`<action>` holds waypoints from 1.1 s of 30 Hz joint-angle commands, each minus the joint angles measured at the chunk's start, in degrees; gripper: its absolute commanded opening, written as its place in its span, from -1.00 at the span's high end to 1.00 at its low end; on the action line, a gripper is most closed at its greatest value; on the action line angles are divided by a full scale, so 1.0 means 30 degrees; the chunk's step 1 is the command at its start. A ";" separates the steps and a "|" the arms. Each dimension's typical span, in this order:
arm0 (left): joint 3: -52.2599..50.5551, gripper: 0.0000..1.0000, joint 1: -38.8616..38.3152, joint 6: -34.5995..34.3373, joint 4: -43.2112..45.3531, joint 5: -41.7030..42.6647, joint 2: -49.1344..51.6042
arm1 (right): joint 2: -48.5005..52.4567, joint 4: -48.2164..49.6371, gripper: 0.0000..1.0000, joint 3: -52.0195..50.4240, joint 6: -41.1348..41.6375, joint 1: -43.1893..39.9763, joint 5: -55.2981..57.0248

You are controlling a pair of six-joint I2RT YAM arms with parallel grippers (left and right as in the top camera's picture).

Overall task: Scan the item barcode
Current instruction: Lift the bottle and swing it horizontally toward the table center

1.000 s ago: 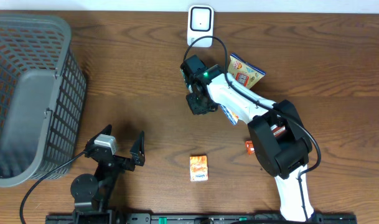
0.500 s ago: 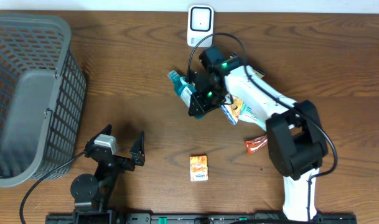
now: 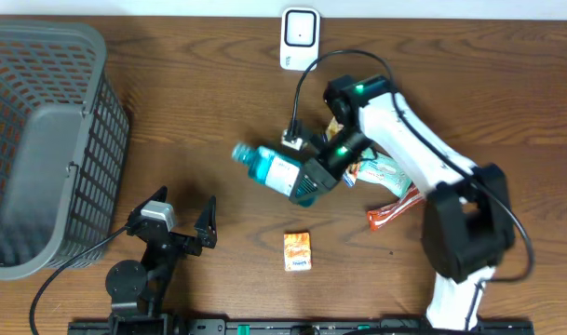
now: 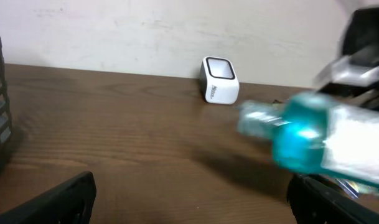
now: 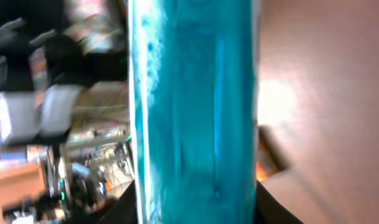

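Observation:
A teal bottle (image 3: 272, 171) with a white label and clear cap hangs tilted above the table's middle, cap pointing left. My right gripper (image 3: 314, 179) is shut on its base end; in the right wrist view the bottle (image 5: 192, 106) fills the space between the dark fingers (image 5: 124, 208). The white barcode scanner (image 3: 300, 37) stands at the table's far edge, well beyond the bottle. From the left wrist view the bottle (image 4: 313, 137) looks blurred at the right, with the scanner (image 4: 220, 79) behind it. My left gripper (image 3: 179, 214) rests open near the front left, holding nothing.
A grey mesh basket (image 3: 41, 140) fills the left side. A small orange box (image 3: 297, 251) lies near the front centre. Snack packets (image 3: 381, 172) and an orange-red wrapper (image 3: 392, 212) lie under and beside the right arm.
My right arm has lifted the teal bottle out of the pile of items and swung it toward the front, away from the scanner. The left arm has not moved.

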 commanded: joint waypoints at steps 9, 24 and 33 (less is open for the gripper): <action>-0.0532 -0.96 0.0022 -0.0022 -0.0299 0.0321 -0.0007 | -0.5865 -0.4794 0.97 0.0240 -1.0666 0.0022 -0.4386; -0.0532 -0.96 0.0022 -0.0029 -0.0299 0.0321 -0.0007 | -0.6776 -0.5187 0.97 0.0233 -1.0382 0.0022 -0.4503; -0.0532 -0.96 0.0022 -0.0022 -0.0299 0.0321 -0.0007 | -0.6776 0.2973 0.97 -0.1013 -0.7002 0.0022 0.0073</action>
